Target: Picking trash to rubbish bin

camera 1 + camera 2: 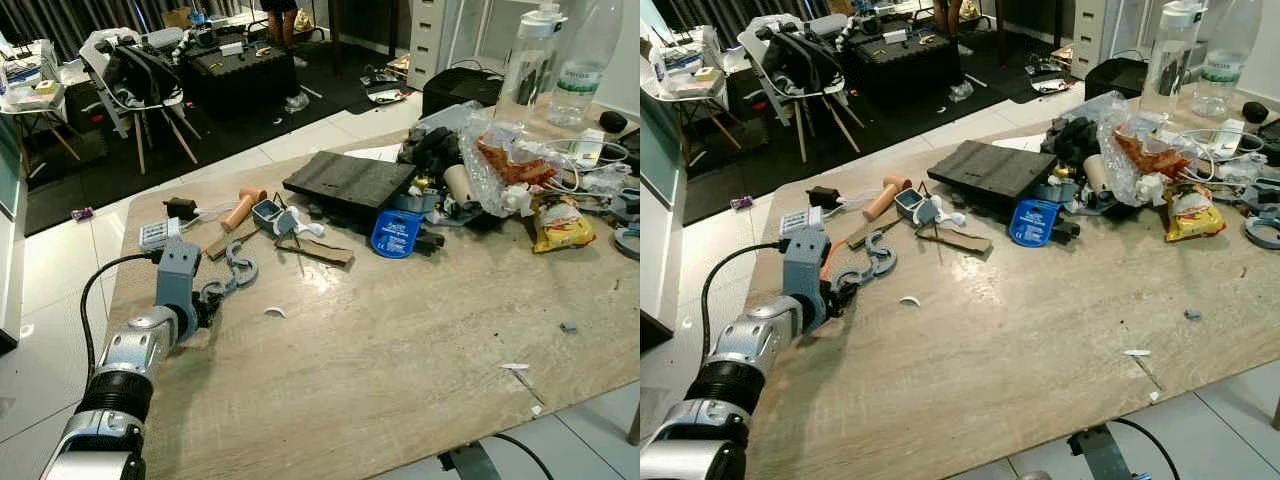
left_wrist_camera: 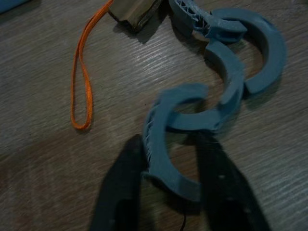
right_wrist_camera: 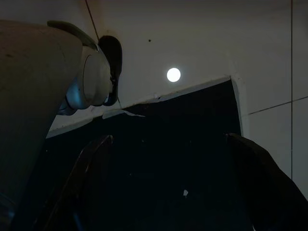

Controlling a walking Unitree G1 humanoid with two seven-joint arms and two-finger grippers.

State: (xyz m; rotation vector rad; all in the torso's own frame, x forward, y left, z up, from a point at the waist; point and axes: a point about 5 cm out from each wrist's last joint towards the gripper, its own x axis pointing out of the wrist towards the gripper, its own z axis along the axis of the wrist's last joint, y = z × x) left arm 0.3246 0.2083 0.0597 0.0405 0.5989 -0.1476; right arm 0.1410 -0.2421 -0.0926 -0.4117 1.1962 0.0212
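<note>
— Where's your left gripper point(image 2: 168, 192)?

— Near left of the wooden table point(image 1: 400, 340), fingers point(image 2: 120, 192) apart around a blue-grey curved plastic piece point(image 2: 163, 144).

— And your right gripper point(image 3: 168, 192)?

— Hanging idle in shade, fingers spread.

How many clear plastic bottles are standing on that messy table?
2. Both stand at the table's far right corner: one with a white pump top, and a green-labelled one beside it on its right. The clutter could hide others.
</note>
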